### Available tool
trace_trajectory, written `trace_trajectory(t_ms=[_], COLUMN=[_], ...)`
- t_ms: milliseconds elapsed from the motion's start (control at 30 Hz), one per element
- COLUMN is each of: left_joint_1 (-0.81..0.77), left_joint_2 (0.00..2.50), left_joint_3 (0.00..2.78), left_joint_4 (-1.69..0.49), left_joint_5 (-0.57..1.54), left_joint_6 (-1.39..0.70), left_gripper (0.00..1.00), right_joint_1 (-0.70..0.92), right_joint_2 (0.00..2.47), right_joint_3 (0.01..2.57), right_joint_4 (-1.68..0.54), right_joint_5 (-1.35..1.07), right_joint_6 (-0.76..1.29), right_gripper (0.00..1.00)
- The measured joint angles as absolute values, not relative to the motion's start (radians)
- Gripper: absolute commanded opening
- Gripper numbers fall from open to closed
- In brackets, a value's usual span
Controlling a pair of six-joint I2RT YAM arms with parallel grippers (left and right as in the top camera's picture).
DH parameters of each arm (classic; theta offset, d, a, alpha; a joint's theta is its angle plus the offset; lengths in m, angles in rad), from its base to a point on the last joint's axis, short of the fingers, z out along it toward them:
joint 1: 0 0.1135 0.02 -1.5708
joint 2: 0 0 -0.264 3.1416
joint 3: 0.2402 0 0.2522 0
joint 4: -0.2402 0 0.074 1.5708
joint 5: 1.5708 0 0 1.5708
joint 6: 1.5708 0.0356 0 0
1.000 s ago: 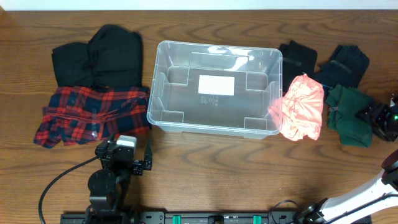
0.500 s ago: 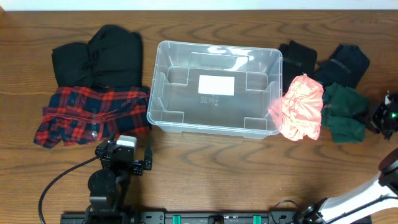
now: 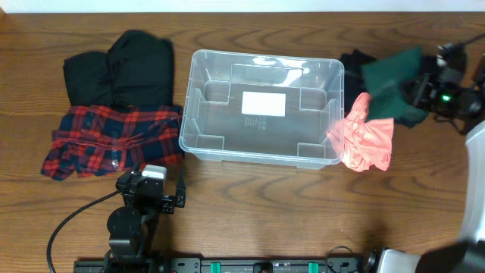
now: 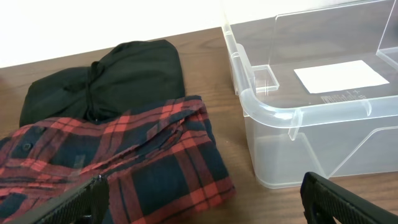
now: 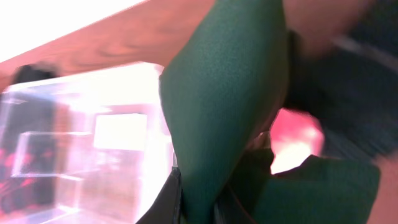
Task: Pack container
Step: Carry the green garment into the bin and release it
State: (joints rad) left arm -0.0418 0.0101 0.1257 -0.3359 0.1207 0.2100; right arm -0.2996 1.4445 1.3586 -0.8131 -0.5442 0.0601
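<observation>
Overhead, my right gripper (image 3: 420,89) was clamped on the green garment (image 3: 390,76). The container (image 3: 261,157) lay close to its left, long axis running toward it. My left gripper (image 4: 202,202) sat spread wide, empty, by the container's near left corner.

container (image 3: 189,121): clear plastic, glossy
table (image 3: 303,212): grained wood, smooth
green garment (image 3: 390,76): matt cloth
plaid shirt (image 3: 98,140): woven cloth

We cannot make out the right gripper (image 3: 421,89) fingertips: the green garment (image 5: 230,93) wraps them (that wrist view is blurred) and partly hides dark clothes (image 3: 358,62) at two o'clock overhead.
</observation>
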Motion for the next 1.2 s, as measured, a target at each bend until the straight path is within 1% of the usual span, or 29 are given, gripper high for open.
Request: trace_trajectory(t_ms=[200, 333, 500, 700, 867, 1000, 1067, 1167, 1200], left_joint_1=[-0.042, -0.042, -0.042, -0.042, -0.042, -0.042, -0.042, -0.042, -0.042], left_joint_2=[0.01, 0.01, 0.01, 0.01, 0.01, 0.01, 0.01, 0.01, 0.01], left_joint_3=[0.126, 0.126, 0.126, 0.126, 0.126, 0.126, 0.126, 0.126, 0.126], left_joint_4=[-0.336, -0.336, -0.336, -0.336, -0.336, -0.336, -0.336, -0.336, -0.336], left_joint_5=[0.121, 0.121, 0.121, 0.121, 0.121, 0.121, 0.121, 0.121, 0.121], left_joint_6=[0.21, 0.21, 0.21, 0.21, 0.21, 0.21, 0.21, 0.21, 0.21], left_gripper=[0.98, 0.98, 0.98, 0.98, 0.98, 0.98, 0.98, 0.98, 0.98], right_joint_1=[-0.03, 0.094, 0.225, 0.303, 0.312, 0.312, 0.312, 0.311, 0.311], right_joint_2=[1.317, 1.323, 1.386, 1.53, 1.613, 1.638, 1.64, 1.64, 1.64], right_joint_3=[1.359, 1.359, 1.359, 1.346, 1.282, 1.176, 1.115, 1.08, 1.076], right_joint_4=[-0.657, -0.572, -0.578, -0.58, -0.574, -0.496, -0.427, -0.413, -0.41], right_joint_5=[-0.547, -0.543, -0.446, -0.339, -0.301, -0.281, -0.271, -0.255, -0.249], right_joint_6=[0.191, 0.289, 0.506, 0.717, 0.819, 0.872, 0.888, 0.882, 0.873], right_gripper=[0.01, 0.01, 0.01, 0.01, 0.01, 0.01, 0.1, 0.28, 0.32])
